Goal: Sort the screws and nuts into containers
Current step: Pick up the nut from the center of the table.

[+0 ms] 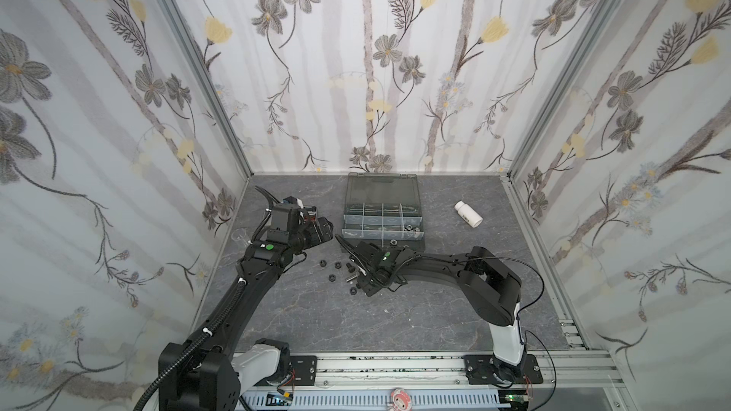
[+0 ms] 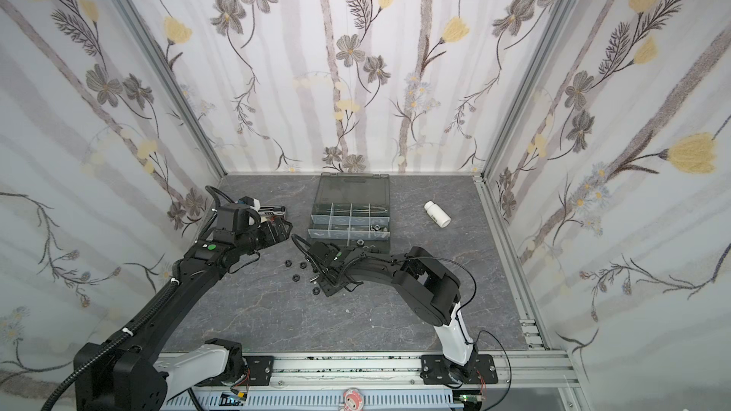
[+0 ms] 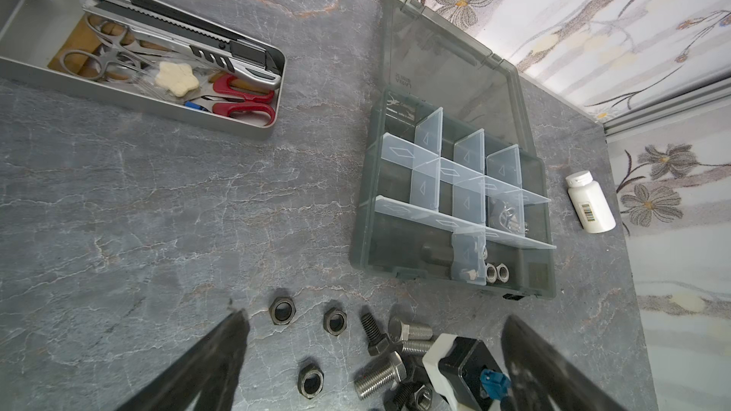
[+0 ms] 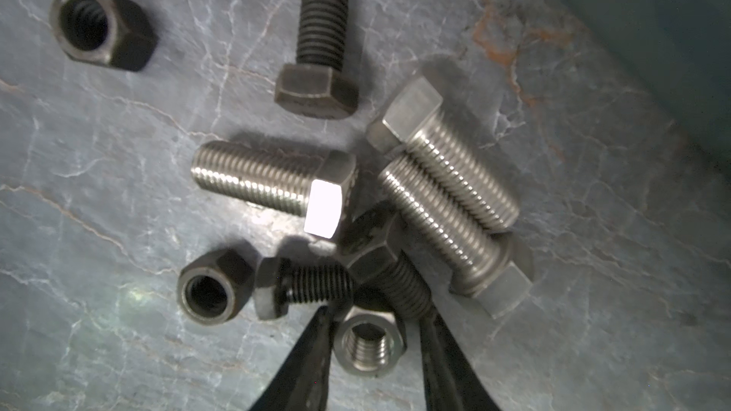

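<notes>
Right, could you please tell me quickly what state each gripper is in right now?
Left gripper: open, holding nothing.
Right gripper: jaws either side of a silver nut; whether it is gripped cannot be told.

It was a robot lab's test cell, not a home. Flowered walls were fixed to bare aluminium posts around a slate-look table. A left arm and a right arm stood bolted to a metal rail above a slotted cable duct. Screws and nuts lay loose.
</notes>
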You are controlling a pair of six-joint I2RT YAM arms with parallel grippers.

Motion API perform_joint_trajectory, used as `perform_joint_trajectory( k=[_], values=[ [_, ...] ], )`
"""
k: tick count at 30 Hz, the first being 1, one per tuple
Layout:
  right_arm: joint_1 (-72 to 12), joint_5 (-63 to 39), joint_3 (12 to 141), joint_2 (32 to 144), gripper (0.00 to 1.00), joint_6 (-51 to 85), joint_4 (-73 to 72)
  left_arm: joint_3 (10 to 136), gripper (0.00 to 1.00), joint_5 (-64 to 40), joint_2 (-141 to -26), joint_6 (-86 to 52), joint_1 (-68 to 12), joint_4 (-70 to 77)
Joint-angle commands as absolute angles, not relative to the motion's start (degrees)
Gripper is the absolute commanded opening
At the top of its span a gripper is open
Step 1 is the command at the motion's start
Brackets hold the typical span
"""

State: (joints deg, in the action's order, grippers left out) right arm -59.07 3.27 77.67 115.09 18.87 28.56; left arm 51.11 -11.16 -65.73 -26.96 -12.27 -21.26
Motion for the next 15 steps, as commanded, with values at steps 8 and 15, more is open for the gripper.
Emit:
perform_joint_trajectory(
  k=[8,15],
  values=[
    [-59.2,2.5,78.1,115.2,0.27,18.3,29.4,51.0,1.0,-11.1,-65.7,-27.0,-12.2,-19.8],
    [-59.2,3.4,78.1,113.0,0.25,18.6,29.9,50.9,1.0,-10.7,-65.4,-26.9,-12.2,-19.9]
  ],
)
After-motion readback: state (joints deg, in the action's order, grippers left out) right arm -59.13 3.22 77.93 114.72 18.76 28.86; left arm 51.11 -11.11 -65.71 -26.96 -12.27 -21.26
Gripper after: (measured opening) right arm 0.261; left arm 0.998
